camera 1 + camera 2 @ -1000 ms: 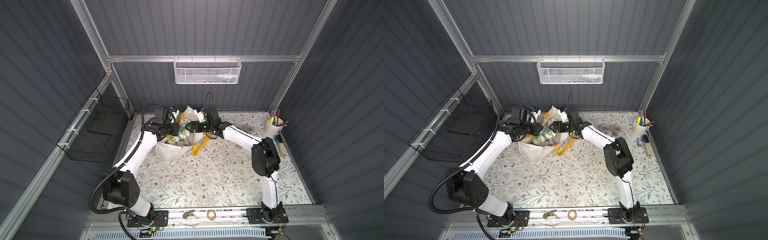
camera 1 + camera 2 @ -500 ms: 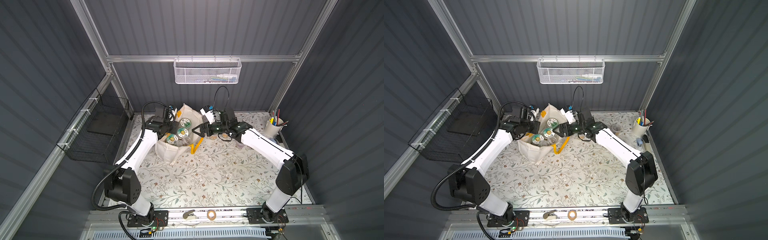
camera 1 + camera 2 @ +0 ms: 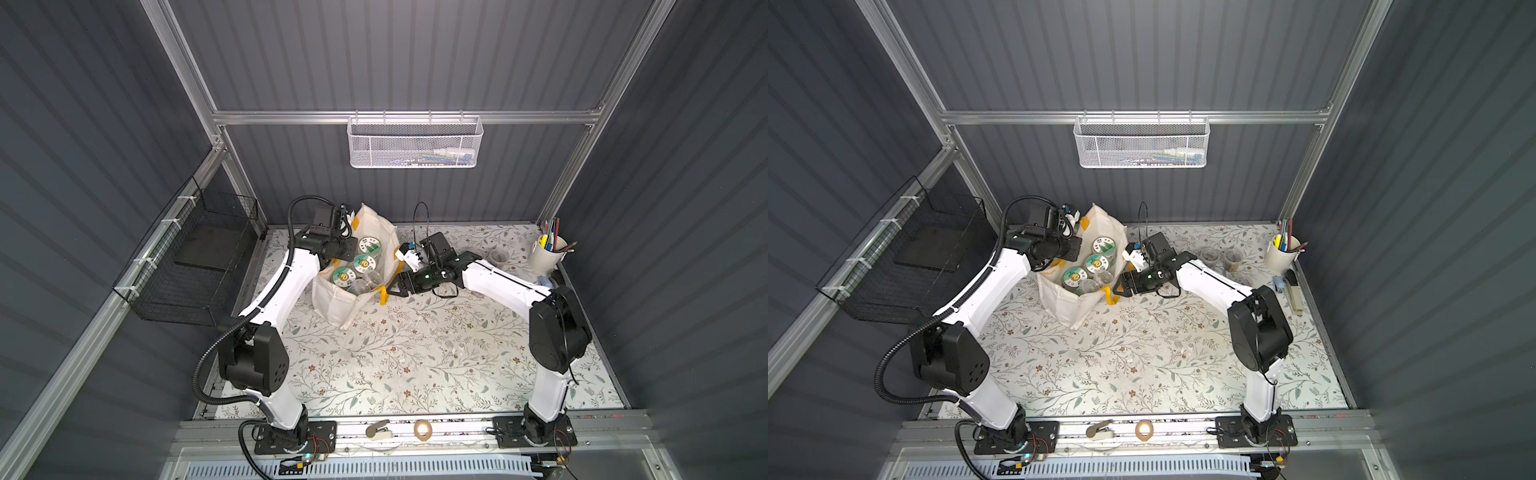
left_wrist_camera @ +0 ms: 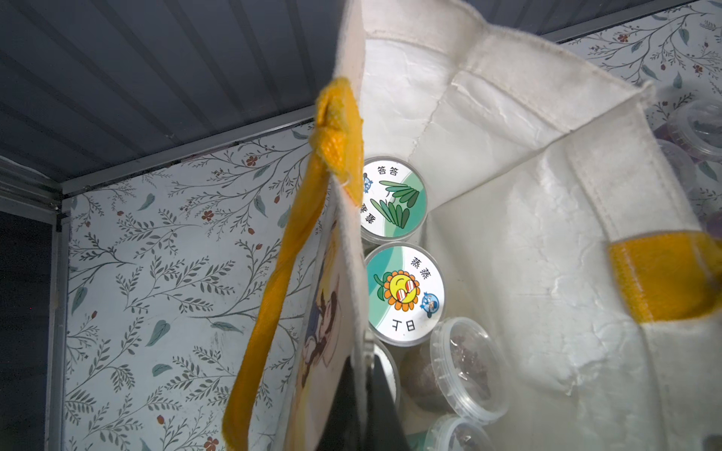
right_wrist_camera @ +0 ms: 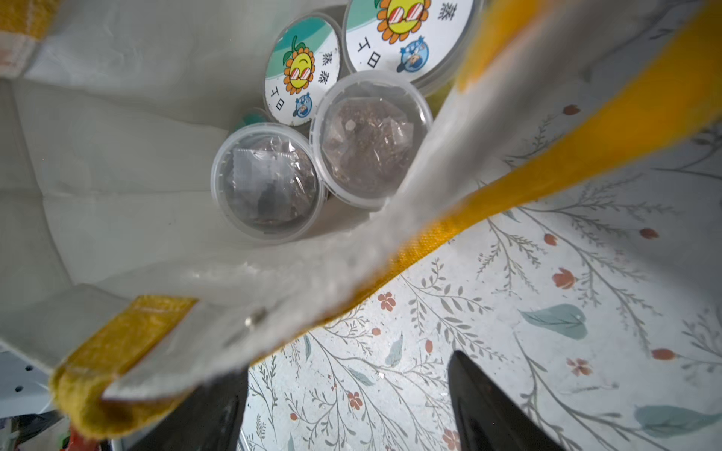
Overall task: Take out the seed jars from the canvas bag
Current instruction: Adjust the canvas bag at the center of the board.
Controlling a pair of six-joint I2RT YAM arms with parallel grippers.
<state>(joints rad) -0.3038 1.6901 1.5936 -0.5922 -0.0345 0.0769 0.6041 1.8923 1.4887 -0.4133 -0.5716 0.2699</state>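
Note:
The off-white canvas bag (image 3: 345, 301) (image 3: 1068, 305) with yellow handles stands open at the back left of the table. My left gripper (image 4: 365, 361) (image 3: 350, 248) is shut on its left wall, pinching the cloth. Inside stand seed jars: three with green-white pictured lids (image 3: 364, 263) (image 4: 404, 293) and small clear cups of brown seeds (image 5: 369, 136) (image 5: 269, 181). My right gripper (image 5: 347, 377) (image 3: 395, 286) hangs open just outside the bag's right rim, above the table, with nothing between its fingers. More small seed jars (image 3: 1208, 257) (image 3: 1232, 260) stand on the table at the back right.
A white pen cup (image 3: 547, 258) stands in the back right corner. A white mesh basket (image 3: 415, 143) hangs on the back wall and a black wire basket (image 3: 199, 266) on the left wall. A tape roll (image 3: 422, 428) lies on the front rail.
My right gripper has moved from over the far part of the bag toward the front, to the bag's near right rim. The left gripper has closed on the bag's wall.

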